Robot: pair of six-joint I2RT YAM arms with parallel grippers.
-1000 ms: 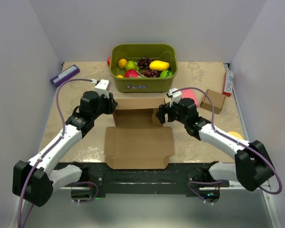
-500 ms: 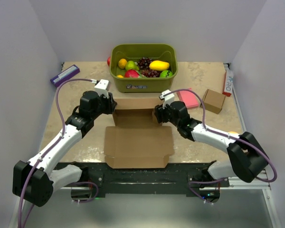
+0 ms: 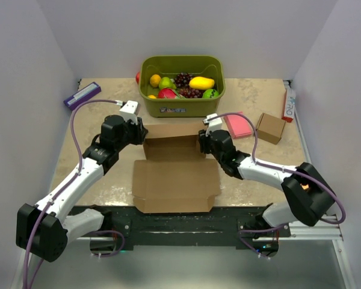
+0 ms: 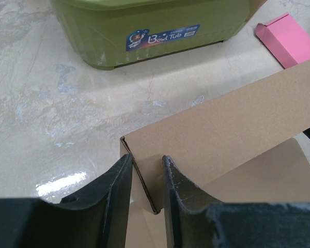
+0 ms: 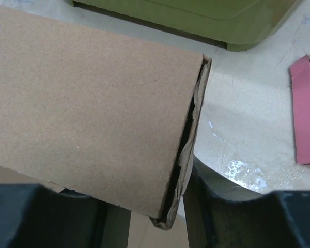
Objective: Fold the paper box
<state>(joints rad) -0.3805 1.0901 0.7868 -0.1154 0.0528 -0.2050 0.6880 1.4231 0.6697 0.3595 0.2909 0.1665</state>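
Observation:
The paper box (image 3: 175, 180) lies in the middle of the table, its lid flat toward me and its back wall (image 3: 174, 130) raised. My left gripper (image 3: 142, 133) is at the box's left rear corner. In the left wrist view its part-open fingers (image 4: 119, 191) straddle the upright side flap (image 4: 144, 181), which runs slantwise between them. My right gripper (image 3: 203, 142) is at the right rear corner. There its right finger (image 5: 201, 181) rests against the crumpled end flap (image 5: 188, 150), while the panel (image 5: 93, 103) hides the other finger's contact.
A green tub (image 3: 180, 108) of fruit stands just behind the box. A pink block (image 3: 237, 124) and a small cardboard box (image 3: 270, 127) lie to the right, a purple box (image 3: 82, 94) at the far left. White walls close in both sides.
My right gripper has moved left onto the box's right rear corner, and its jaws have narrowed around the end flap. The left arm has stayed put.

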